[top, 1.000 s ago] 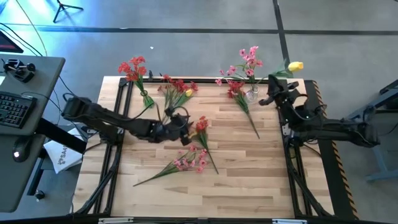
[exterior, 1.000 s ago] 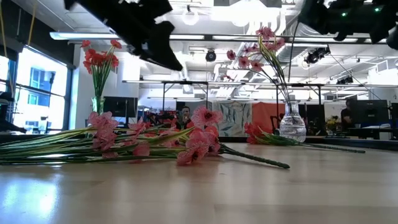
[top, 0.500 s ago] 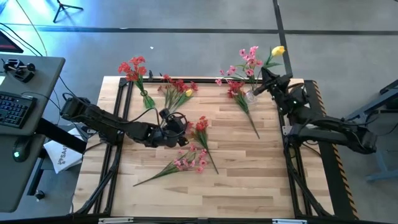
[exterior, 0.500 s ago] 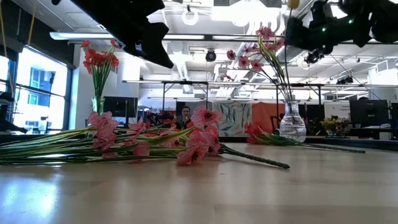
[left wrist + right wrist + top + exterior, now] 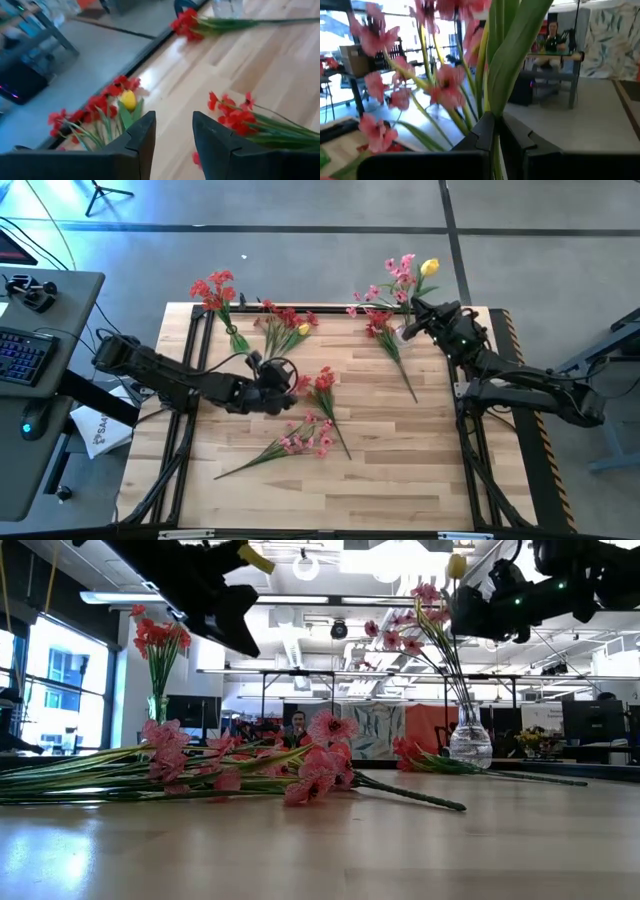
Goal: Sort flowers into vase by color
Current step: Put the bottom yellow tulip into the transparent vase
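My right gripper (image 5: 414,312) is shut on a yellow flower (image 5: 429,268), above the glass vase (image 5: 404,333) that holds pink flowers (image 5: 400,275) near the far right of the table. My left gripper (image 5: 172,137) is open and hovers mid-table (image 5: 276,370), touching nothing. It stands between a red bunch with a yellow bloom (image 5: 128,100) and a red spray (image 5: 235,112). A second vase (image 5: 238,340) at the far left holds red flowers (image 5: 213,288). A pink spray (image 5: 300,440) lies flat on the near part of the table. My right gripper pinches the yellow flower's green stem (image 5: 495,117) between its two fingers (image 5: 482,131), which lie across the stem. Stem and leaf (image 5: 512,55) rise above the fingers among the pink blossoms. The flower is lifted clear of the table with its bloom (image 5: 457,565) uppermost.
Another red spray (image 5: 388,340) lies on the table beside the pink-flower vase, its stem pointing toward the near right. The black frame rail (image 5: 330,308) runs along the far edge. Bare wood (image 5: 420,470) lies at the near right. A desk with a keyboard (image 5: 25,355) stands left of the table.
My right gripper has carried the yellow flower from the table's far right corner toward the left, over to the pink-flower vase, staying shut on the stem. My left gripper has drifted left and slightly toward the far edge, closer to the red bunch with the yellow bloom.
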